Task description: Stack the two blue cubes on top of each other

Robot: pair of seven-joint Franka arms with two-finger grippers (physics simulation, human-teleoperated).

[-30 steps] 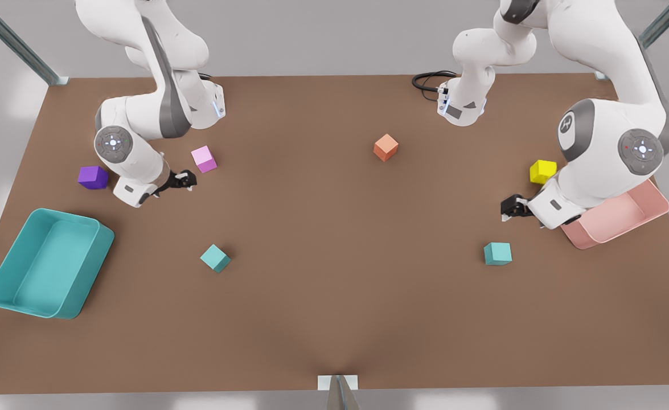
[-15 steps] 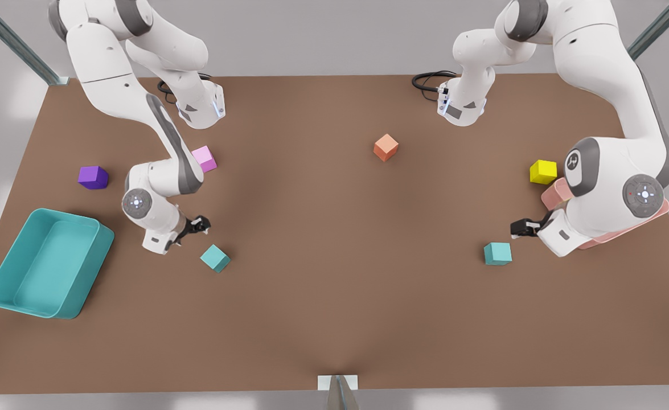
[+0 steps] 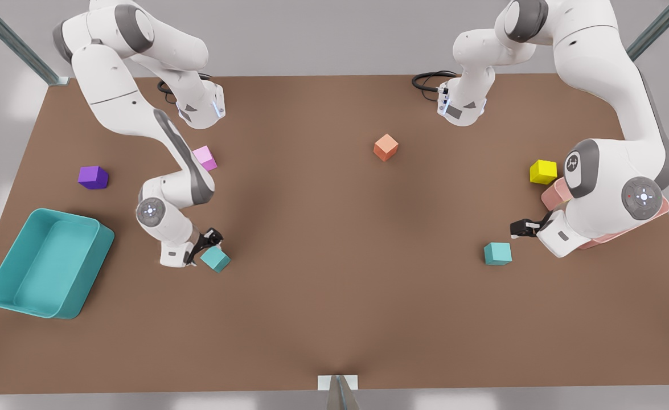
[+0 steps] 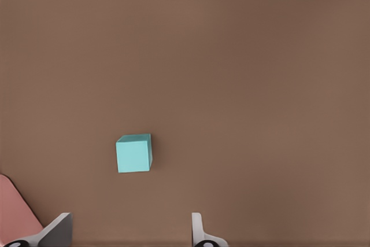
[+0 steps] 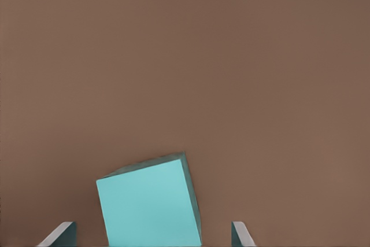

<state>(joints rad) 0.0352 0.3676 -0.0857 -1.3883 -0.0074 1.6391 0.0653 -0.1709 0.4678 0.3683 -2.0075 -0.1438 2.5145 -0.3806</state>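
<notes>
My right gripper, fingers spread, sits low over one blue cube well back from the worktop's front edge; off-centre descent could knock it, while my left gripper waits spread beside the other cube.

A wide brown matte desk fills the scene, set against a pale grey wall. Grey metal struts slant at both far corners, and a small pale bracket sits mid near edge. Light is soft and even.
</notes>
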